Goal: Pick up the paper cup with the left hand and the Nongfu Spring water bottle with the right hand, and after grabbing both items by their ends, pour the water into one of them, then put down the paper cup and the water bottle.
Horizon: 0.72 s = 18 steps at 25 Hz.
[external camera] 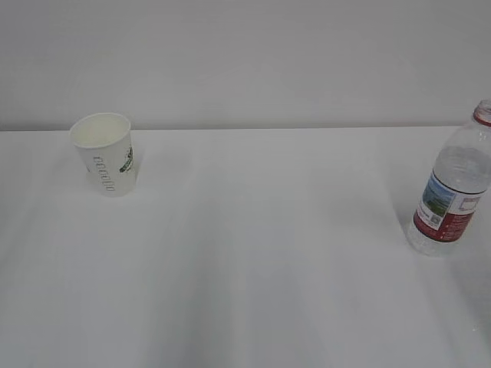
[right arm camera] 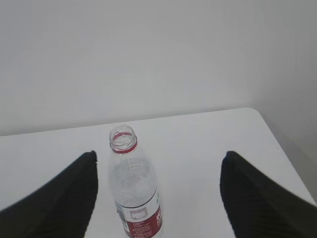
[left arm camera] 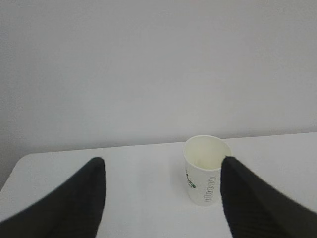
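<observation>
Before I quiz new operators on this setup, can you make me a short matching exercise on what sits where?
Things:
1. paper cup
2. Nongfu Spring water bottle
3. left hand
4. right hand

States:
A. upright toward the table's right side, cap off
B. open, cup just ahead by one finger
C. upright, far left
D. open, bottle ahead

Pairs: 1-C, 2-A, 3-B, 4-D

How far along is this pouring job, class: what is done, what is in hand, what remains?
Done: nothing; the paper cup and the uncapped water bottle stand apart on the table. In hand: the left gripper and right gripper are open and empty, facing them. Left: grasping, pouring, setting down.
</observation>
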{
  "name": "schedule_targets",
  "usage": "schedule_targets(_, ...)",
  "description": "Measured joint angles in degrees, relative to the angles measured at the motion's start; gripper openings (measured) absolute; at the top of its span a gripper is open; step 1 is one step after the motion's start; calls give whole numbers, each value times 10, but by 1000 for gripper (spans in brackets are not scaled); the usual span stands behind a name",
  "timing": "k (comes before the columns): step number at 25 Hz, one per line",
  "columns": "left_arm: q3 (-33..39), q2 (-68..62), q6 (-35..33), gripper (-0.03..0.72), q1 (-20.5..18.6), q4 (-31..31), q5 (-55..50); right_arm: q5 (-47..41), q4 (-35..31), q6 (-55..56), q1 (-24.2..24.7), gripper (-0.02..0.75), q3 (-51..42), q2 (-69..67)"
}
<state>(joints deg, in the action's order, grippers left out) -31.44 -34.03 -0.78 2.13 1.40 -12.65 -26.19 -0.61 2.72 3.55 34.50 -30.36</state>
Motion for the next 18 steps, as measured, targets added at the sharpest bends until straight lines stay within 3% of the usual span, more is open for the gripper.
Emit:
schedule_targets(6,11,-64,0,527,4,-1,40,37,20,0,0,581,0,-27)
schedule_targets(14,39,-158,0,524,80,-14,144,111,35,0,0,581,0,-75)
schedule_targets(18,39,-200,0,524,98,-14,188,122,61,0,0,582,0,-96)
